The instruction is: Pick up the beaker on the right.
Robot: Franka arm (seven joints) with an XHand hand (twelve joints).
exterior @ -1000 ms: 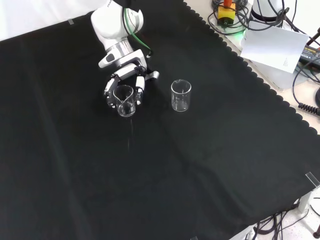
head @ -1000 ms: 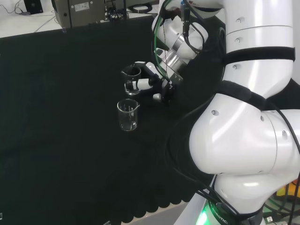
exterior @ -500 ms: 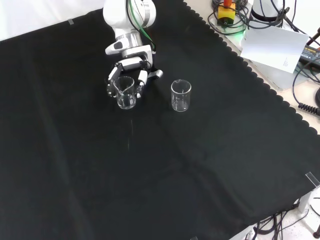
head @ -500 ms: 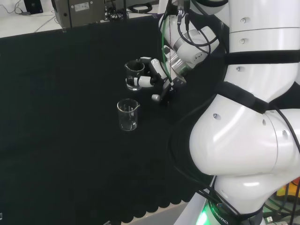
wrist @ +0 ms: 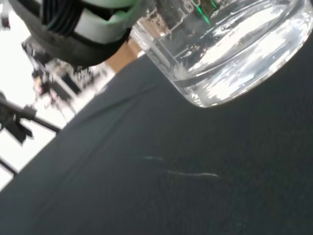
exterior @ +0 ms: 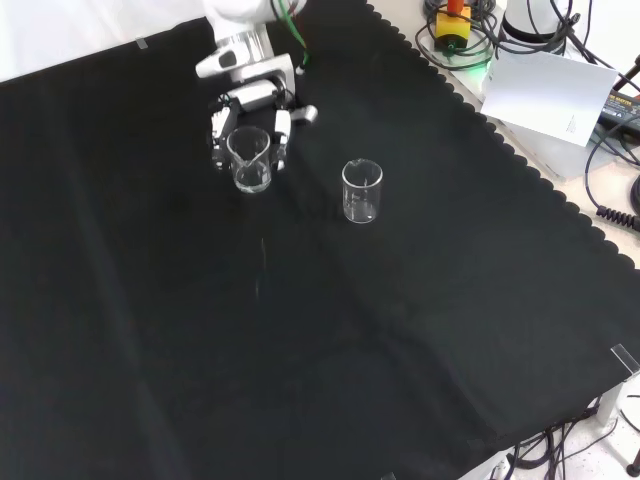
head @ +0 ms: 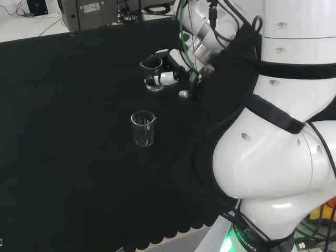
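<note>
Fingers [exterior: 281,126] curled round small clear glass beaker [exterior: 249,159], lifted off counter [exterior: 420,330]; my worry: smooth glass slipping out.

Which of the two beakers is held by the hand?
The beaker on the left in the front view: the hand's fingers curl round it. The other beaker stands alone on the cloth.

Even, bright room light falls from above; my white arm links [head: 278,157] shine with soft highlights in the head view. The black cloth [exterior: 330,330] swallows almost all shadow, and faint creases catch a grey sheen in the front view. The clear beaker [wrist: 230,54] I hold glares white along its base in the wrist view, close and slightly soft. My hand [wrist: 83,24] there is blurred, and the room behind is washed out.
</note>
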